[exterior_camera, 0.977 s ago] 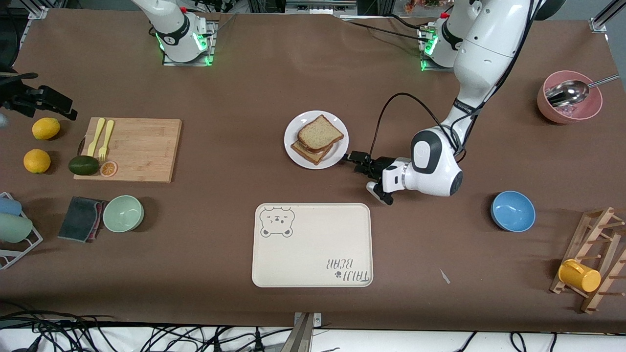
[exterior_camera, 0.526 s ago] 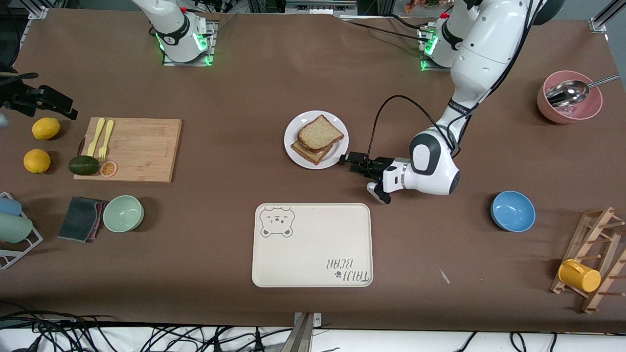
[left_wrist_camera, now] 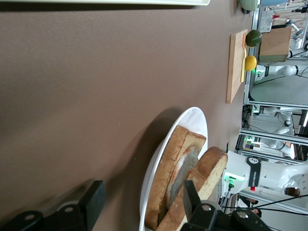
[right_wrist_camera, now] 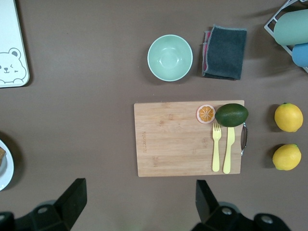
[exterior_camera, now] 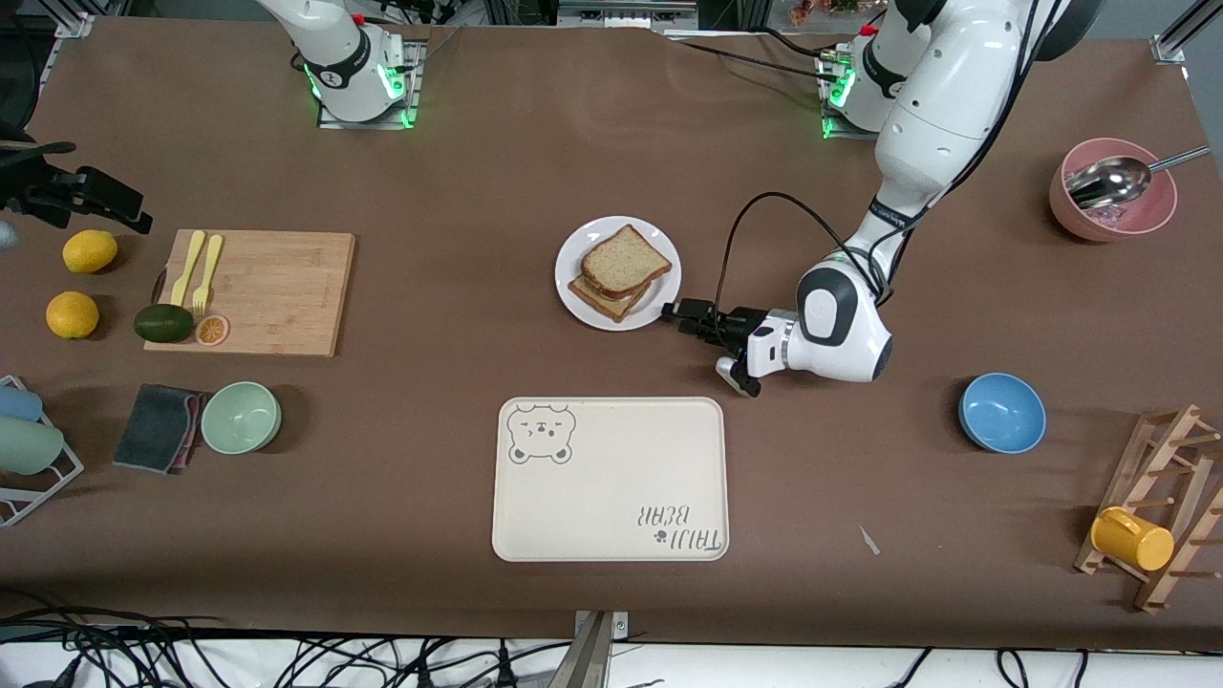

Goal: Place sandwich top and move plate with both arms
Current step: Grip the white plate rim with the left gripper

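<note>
Black left gripper sits low at the plate rim, on the side toward the left arm's end of the table. Fingers spread, one each side of the rim, nothing clamped. Sandwich top lies on the lower slice, stacked on the plate; that makes two bread slices, one plate.

Right gripper hangs high over the cutting board, jaws wide, empty; that arm waits.

Counts:
- one cream tray, nearer the front camera than the plate
- three bowls: green, blue, pink with a metal spoon in it
- two lemons, one avocado, one orange slice
- one yellow fork and one yellow knife on the board
- one grey cloth beside the green bowl
- one yellow cup on a wooden rack

Bare brown table all round the plate; open strip between plate and tray. Cables along the front edge.
</note>
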You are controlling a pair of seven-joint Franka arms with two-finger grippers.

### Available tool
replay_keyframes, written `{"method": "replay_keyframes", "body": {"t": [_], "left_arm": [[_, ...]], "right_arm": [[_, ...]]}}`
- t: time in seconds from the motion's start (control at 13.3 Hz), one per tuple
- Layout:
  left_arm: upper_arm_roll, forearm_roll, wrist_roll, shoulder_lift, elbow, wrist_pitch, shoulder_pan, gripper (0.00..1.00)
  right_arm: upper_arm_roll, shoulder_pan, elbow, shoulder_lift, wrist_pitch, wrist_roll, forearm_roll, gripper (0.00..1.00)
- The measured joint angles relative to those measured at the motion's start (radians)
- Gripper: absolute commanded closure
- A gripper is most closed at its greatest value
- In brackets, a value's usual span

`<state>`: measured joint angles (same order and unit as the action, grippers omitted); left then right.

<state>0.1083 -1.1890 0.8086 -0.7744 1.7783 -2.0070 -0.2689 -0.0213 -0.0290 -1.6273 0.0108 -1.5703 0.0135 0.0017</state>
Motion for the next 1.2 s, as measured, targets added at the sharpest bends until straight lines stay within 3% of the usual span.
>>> {"method": "replay_keyframes", "body": {"t": [0.83, 0.98, 1.2], "left_arm": [[0.004, -0.011, 0.025, -0.008, 0.0, 0.008, -0.003, 0.5], [0.004, -0.011, 0.035, -0.01, 0.0, 0.009, -0.004, 0.62], [0.007, -0.011, 0.039, -0.012, 0.0, 0.01, -0.011, 0.63]], "right_arm": [[0.0, 0.0, 0.0, 0.0, 0.0, 0.0, 0.0, 0.0], [0.0, 0.0, 0.0, 0.0, 0.0, 0.0, 0.0, 0.0], [0.0, 0.0, 0.0, 0.0, 0.001, 0.0, 0.0, 0.0]]}}
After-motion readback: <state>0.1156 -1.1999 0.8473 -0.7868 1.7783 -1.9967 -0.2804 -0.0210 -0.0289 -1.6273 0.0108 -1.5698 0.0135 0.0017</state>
